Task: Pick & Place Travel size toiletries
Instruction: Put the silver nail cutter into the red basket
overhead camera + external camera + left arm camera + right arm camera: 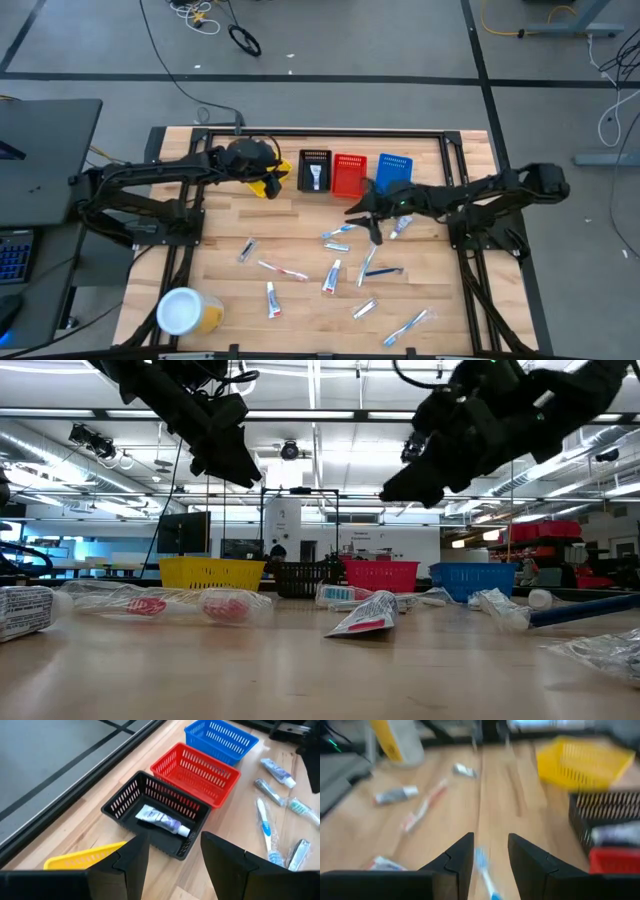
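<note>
On the wooden table point(300, 300), a toothbrush point(485, 872) lies below the right hand's point(490, 851) parted, empty fingers.

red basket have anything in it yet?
No. In the left wrist view the red basket shows only bare mesh, while the black basket beside it holds one white tube.

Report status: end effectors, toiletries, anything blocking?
Left end effector open, empty, near black basket holding one tube. Right end effector open over a toothbrush. Remaining toiletries scattered on table. Nothing blocking.
</note>
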